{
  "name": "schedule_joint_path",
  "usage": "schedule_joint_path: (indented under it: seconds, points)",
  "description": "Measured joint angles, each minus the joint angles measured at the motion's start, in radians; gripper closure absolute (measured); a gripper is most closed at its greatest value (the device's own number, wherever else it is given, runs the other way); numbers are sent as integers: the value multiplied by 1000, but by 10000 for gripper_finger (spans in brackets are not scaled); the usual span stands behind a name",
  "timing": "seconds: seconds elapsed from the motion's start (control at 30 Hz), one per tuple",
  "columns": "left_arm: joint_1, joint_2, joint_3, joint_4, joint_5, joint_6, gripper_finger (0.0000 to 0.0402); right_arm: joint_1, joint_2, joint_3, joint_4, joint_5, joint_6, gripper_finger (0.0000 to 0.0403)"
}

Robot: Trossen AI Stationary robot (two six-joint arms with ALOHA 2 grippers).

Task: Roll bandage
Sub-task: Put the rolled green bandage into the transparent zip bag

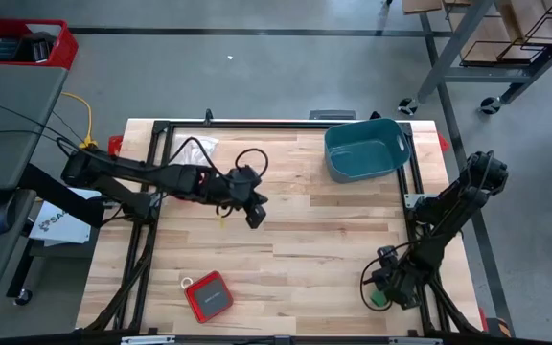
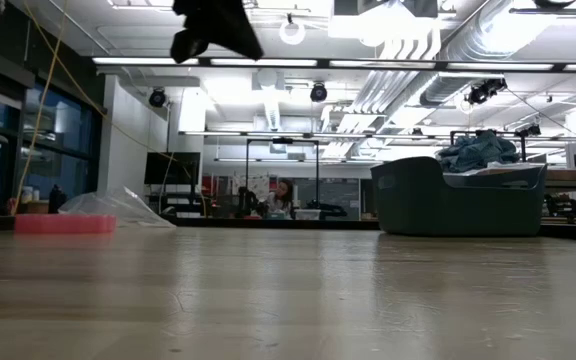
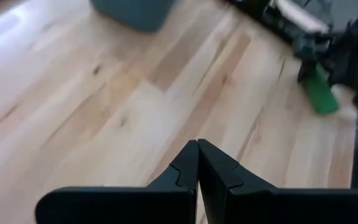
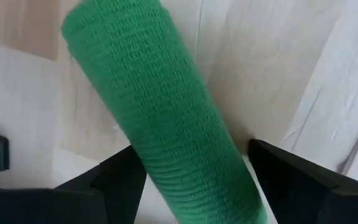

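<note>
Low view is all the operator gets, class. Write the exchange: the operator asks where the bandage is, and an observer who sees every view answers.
Observer: The bandage is a rolled green cylinder lying by the table's right edge, at the opposite end from the teal tub.
Operator: Is it gripped?
Observer: No. The right tool is open, with the roll lying between its fingers and a gap showing on one side.
Operator: And the other arm?
Observer: The left tool is shut and empty, and hovers over the table's middle, left of centre.
</note>
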Motion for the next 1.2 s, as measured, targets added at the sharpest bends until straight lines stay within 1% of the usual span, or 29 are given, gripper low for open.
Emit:
schedule_joint_path:
  seconds: [0.23,0.3,0.33,0.37,0.43,0.53,0.57,0.6,0.67,0.73,0.77,0.83,0.9,0.97,1.03,1.13,1.2]
  points:
    - [-52,0,0,-172,-13,-14,402,-1,-3,-45,63,-3,-128,126]
    - [-65,0,0,-218,-16,-15,402,-1,5,-42,53,-5,-160,134]
    - [-70,0,0,-235,-16,-18,402,-1,11,-41,45,-5,-178,145]
    - [-73,0,0,-246,-16,-24,402,-1,16,-41,38,-5,-188,163]
    - [-77,0,0,-257,-16,-47,402,-3,21,-41,27,-1,-199,215]
    - [-62,0,25,-258,-21,-145,402,-25,23,-30,12,-20,-151,326]
    - [-51,0,42,-259,-39,-167,402,-34,24,-20,-4,-26,-132,359]
    - [-39,-1,60,-258,-65,-173,401,-45,24,-8,-17,-27,-123,374]
    - [-14,-4,96,-260,-126,-145,399,-62,27,16,-36,-19,-105,370]
    - [25,-4,135,-277,-164,-83,394,-83,29,49,-45,41,-97,357]
    - [51,-4,156,-303,-167,-53,389,-93,28,71,-53,65,-96,354]
    - [112,-5,183,-378,-167,-10,375,-108,27,113,-95,99,-92,362]
    - [183,-5,183,-481,-157,0,354,-126,27,149,-138,127,-78,374]
    - [266,0,165,-587,-128,4,325,-150,25,186,-152,158,-56,374]
    - [358,1,122,-620,-77,34,289,-167,24,205,-157,188,-7,374]
    - [511,8,48,-597,17,108,232,-196,24,234,-158,224,68,374]
    - [609,17,5,-554,55,142,198,-222,24,248,-153,232,108,374]
